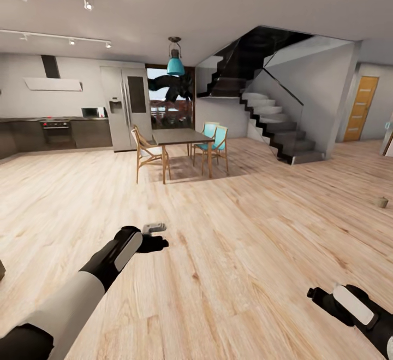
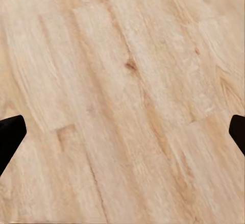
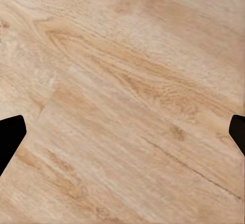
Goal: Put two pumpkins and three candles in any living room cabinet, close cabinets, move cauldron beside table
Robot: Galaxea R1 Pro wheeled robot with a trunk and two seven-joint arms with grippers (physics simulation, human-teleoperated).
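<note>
A small stubby brown thing [image 1: 382, 202], which looks like one of the candles, stands alone on the wood floor at the far right of the head view. My left gripper [image 1: 155, 235] hangs over bare floor at the lower left. In the left wrist view its two black fingertips [image 2: 11, 132] sit wide apart over planks, so this gripper [image 2: 122, 137] is open and empty. My right gripper [image 1: 312, 293] is at the lower right, also open and empty [image 3: 122, 137] above bare planks. The pumpkins, cabinet, cauldron and living-room table are out of view.
Straight ahead stands a dark dining table [image 1: 183, 137] with wooden and teal chairs [image 1: 214, 144]. The kitchen counter [image 1: 54, 130] and fridge [image 1: 126, 107] line the back left, a staircase [image 1: 275, 125] rises at the back right, and an orange door [image 1: 361, 107] is at the far right. Wide wood floor [image 1: 229, 229] lies between.
</note>
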